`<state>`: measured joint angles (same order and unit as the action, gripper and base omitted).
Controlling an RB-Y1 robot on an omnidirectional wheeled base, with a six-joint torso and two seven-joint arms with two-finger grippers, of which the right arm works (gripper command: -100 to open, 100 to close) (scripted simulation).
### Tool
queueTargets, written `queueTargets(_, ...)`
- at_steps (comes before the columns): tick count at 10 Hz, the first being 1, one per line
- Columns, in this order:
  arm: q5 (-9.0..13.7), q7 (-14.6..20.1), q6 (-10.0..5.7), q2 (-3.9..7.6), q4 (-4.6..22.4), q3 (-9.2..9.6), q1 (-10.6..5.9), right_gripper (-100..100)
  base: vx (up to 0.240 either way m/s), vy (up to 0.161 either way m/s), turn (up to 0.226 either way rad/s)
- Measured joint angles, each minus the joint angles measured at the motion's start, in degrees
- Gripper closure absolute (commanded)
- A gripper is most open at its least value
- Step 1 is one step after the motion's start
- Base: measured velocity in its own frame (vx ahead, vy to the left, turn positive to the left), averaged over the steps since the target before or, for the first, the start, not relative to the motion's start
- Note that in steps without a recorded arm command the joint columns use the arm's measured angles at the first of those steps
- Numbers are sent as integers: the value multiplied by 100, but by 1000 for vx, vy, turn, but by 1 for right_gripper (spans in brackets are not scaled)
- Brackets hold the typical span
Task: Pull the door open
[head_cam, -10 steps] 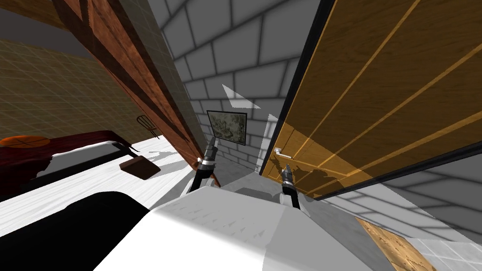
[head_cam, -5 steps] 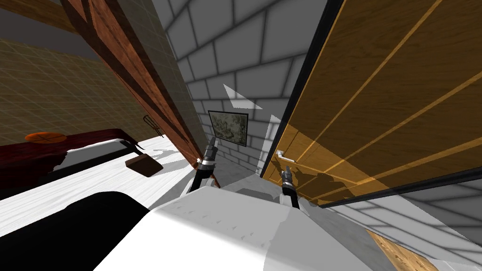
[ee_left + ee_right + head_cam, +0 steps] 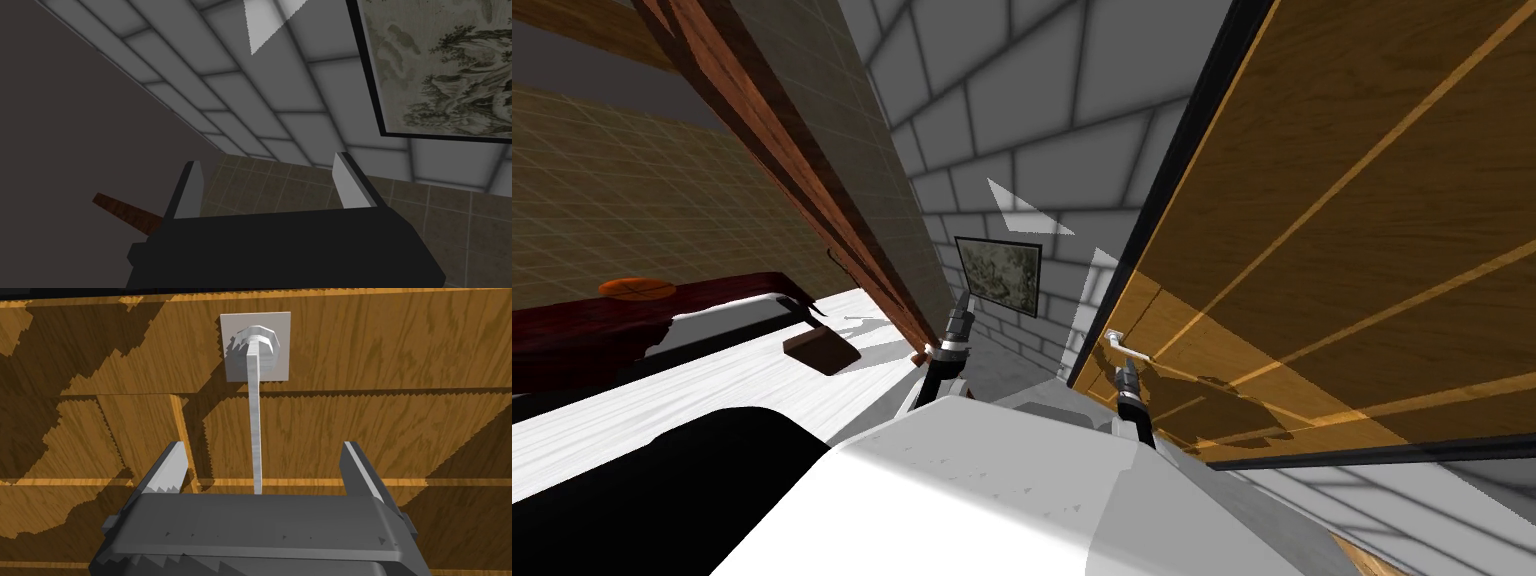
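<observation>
Wooden door [image 3: 1312, 250]: our right gripper [image 3: 264, 449] faces it, fingers spread either side of its lever handle [image 3: 256, 438], not clamped. Left gripper [image 3: 270, 170] spread, empty, toward framed picture [image 3: 440, 75] beside door.

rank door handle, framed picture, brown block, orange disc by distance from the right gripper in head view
1. door handle, just ahead of the right gripper
2. framed picture, on the wall, leftward
3. brown block, farther left, on white surface
4. orange disc, far left

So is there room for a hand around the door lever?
Yes: bare door lies either side of the lever, between it and each finger of the open right tool. It's tight at the lever's tip, near the tool's body.
</observation>
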<state>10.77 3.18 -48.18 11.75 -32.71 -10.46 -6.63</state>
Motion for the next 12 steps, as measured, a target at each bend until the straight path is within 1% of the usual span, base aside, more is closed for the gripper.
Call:
queueTargets(1, 18, 48, 31, 40, -189, -22, 162, -100, 194, -28, 110)
queueTargets(2, 37, 102, 55, 100, -253, -45, 250, -100, 130, -33, 38)
queueTargets(3, 47, 147, -10, 148, -102, -56, 193, -100, 131, -48, 76)
queueTargets(4, 64, 217, -151, 230, 158, -74, 117, -100, 116, -37, 56)
queueTargets(5, 73, 244, -160, 245, 75, -87, 191, -100, 155, -27, 65)
queueTargets(6, 86, 276, -129, 289, 13, -102, 254, -100, 78, -16, 17)
queueTargets(7, 88, 286, -124, 296, 9, -105, 257, 100, -16, 2, -13)
queueTargets(12, 85, 275, -117, 287, 20, -101, 259, 100, -13, 2, 0)
